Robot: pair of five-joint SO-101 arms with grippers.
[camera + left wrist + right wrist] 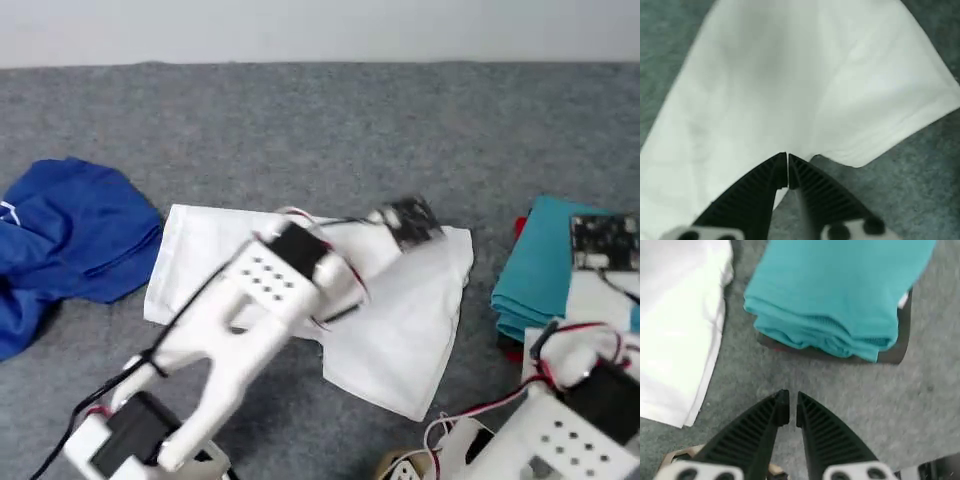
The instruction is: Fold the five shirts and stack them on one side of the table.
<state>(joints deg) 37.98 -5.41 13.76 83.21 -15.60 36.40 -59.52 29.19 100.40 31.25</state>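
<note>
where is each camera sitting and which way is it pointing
High view: fixed above the table, looking down on the white shirt, blue shirt and teal shirt; left arm and right arm show.
Left wrist view: on the left arm, looking along its shut left gripper at the white shirt's edge.
Right wrist view: on the right arm, looking past its shut right gripper at the folded teal shirt.
Shared: white shirt in all three; teal shirt in high and right wrist views.

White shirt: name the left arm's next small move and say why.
Probably open the left gripper and go down to grip the white shirt. The left gripper looks shut on nothing, above the cloth, and the shirt lies only partly folded, with one corner skewed.
</note>
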